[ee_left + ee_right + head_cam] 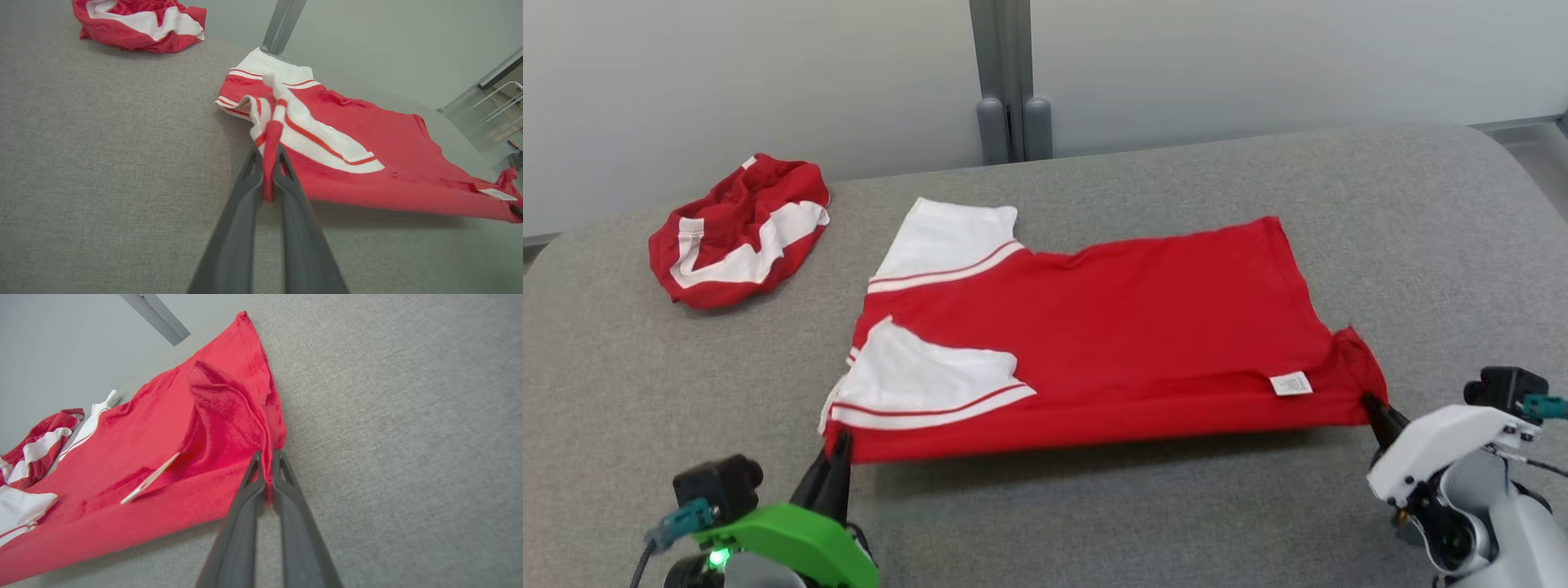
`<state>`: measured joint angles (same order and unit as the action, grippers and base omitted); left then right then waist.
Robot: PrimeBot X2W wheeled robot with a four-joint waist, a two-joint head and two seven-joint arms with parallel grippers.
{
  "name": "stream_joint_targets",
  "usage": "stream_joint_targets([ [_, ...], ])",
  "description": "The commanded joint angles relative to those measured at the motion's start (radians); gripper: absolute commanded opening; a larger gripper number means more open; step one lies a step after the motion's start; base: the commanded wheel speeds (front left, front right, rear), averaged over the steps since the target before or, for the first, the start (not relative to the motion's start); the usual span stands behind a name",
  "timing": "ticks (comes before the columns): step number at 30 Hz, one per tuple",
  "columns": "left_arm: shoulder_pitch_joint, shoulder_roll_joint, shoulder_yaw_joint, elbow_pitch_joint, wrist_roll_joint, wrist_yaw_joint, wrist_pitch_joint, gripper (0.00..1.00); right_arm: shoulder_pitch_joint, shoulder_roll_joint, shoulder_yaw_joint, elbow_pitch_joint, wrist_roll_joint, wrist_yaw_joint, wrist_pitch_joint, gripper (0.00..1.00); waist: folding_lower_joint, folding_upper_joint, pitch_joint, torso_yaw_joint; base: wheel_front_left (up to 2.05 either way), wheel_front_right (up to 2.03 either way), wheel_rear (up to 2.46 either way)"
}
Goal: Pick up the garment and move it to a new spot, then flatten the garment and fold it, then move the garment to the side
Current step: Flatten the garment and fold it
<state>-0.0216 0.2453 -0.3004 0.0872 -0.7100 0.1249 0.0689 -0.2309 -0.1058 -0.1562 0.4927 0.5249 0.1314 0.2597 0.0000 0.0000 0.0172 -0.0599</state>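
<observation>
Looking down from my head, I see the red shirt [1111, 327] with white sleeves spread across the grey cushion [645, 392], its near edge lifted. My left gripper [840, 447] pinches the near sleeve-side corner; my right gripper [1372, 404] pinches the near hem corner beside the white label [1291, 383]. A crumpled red-and-white garment [739, 233] lies well apart, far left. At my left wrist, both fingers [237, 228] clamp a fold of red cloth. At my right wrist, fingers clamp the hem.
</observation>
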Motion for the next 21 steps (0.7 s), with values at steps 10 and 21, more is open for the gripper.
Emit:
stream_joint_targets([
  [10,0.227,0.005,-0.010,-0.158,-0.027,0.107,0.066,0.00,0.249,0.032,-0.091,-0.224,0.003,-0.002,0.122,0.00,0.0000,0.0000,0.019,0.006,0.00,0.00,0.00],
  [21,0.102,0.076,-0.028,-0.135,0.042,0.090,0.096,1.00,0.273,0.052,-0.109,-0.316,-0.013,-0.001,0.086,1.00,0.0000,0.0000,0.069,-0.020,0.00,0.00,0.00],
])
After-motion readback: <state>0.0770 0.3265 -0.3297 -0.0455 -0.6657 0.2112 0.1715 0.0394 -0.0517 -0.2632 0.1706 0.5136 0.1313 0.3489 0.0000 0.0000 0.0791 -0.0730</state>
